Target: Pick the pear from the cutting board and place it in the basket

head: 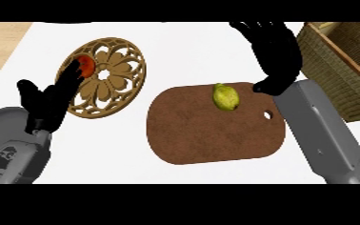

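Note:
A yellow-green pear [225,97] lies on the far part of the brown cutting board [211,133] in the middle of the white counter. My right hand [275,52] hovers open just right of and beyond the pear, fingers spread and pointing away, holding nothing. The woven basket [330,57] stands at the right edge, only partly in view. At the left, my left hand [53,97] rests open with fingers up, its tips over the edge of a carved wooden trivet.
A round carved wooden trivet [112,78] lies at the left, with a small red-orange fruit [85,66] on its left rim beside my left fingers. White counter stretches between the trivet and the board and beyond the board.

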